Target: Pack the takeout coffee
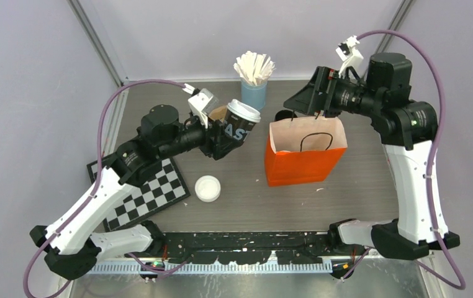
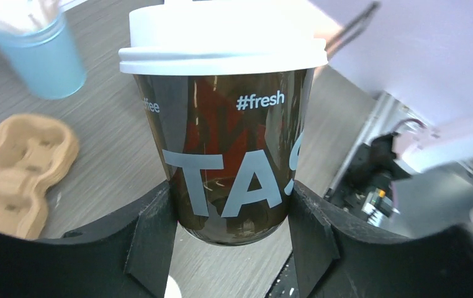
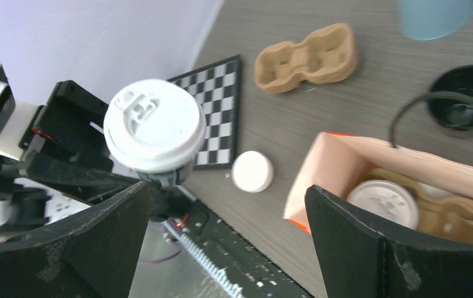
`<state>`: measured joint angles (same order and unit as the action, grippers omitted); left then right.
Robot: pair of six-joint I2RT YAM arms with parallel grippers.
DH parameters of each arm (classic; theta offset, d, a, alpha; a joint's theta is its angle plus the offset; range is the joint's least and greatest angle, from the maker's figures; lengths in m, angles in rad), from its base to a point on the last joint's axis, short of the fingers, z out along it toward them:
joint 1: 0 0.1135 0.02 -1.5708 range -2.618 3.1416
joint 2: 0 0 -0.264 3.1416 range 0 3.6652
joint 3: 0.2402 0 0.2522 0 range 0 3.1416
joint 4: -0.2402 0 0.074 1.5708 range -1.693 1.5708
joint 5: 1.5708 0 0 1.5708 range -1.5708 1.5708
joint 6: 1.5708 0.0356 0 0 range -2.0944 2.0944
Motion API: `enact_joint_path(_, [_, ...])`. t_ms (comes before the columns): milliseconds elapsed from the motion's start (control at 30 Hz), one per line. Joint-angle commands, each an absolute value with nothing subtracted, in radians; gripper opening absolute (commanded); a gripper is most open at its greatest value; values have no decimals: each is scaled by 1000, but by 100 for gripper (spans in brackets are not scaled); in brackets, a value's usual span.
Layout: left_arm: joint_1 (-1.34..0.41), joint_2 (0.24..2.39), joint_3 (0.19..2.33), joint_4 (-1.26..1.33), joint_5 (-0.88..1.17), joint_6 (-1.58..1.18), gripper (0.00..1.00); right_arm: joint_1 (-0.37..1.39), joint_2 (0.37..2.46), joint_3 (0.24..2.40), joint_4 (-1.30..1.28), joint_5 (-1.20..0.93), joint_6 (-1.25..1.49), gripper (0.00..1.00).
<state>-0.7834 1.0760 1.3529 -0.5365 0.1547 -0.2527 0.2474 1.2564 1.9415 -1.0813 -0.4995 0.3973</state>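
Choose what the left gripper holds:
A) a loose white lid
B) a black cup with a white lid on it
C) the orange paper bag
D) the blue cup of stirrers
B: in the left wrist view, the left gripper clamps the lidded black cup from both sides.

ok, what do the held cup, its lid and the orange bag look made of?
The cup: coated paper probably, dark and glossy; reflections, printed white lettering.
The lid: white plastic by the look, smooth; moulded stepped rim.
The orange bag: matte paper, likely; sharp fold creases, pale inside.
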Motion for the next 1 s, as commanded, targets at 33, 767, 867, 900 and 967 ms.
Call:
enact_joint_path(33, [-781, 1083, 1390, -529, 447, -171, 54, 247, 1305, 1952, -979, -842, 543, 97])
enact_joint_path(767, [-782, 1129, 1430, -596, 672, 117, 53, 419, 1392, 1959, -1346, -798, 394, 97])
enact_joint_path(867, [-782, 1134, 1440, -614, 669, 132, 53, 420, 1383, 1941, -1319, -805, 412, 97])
enact_joint_path(900, [-782, 1134, 1439, -614, 670, 136, 53, 419, 1386, 1940, -1314, -806, 418, 97])
enact_joint_path(967, [-783, 1135, 1439, -612, 671, 138, 53, 420, 1388, 1939, -1302, -812, 428, 97])
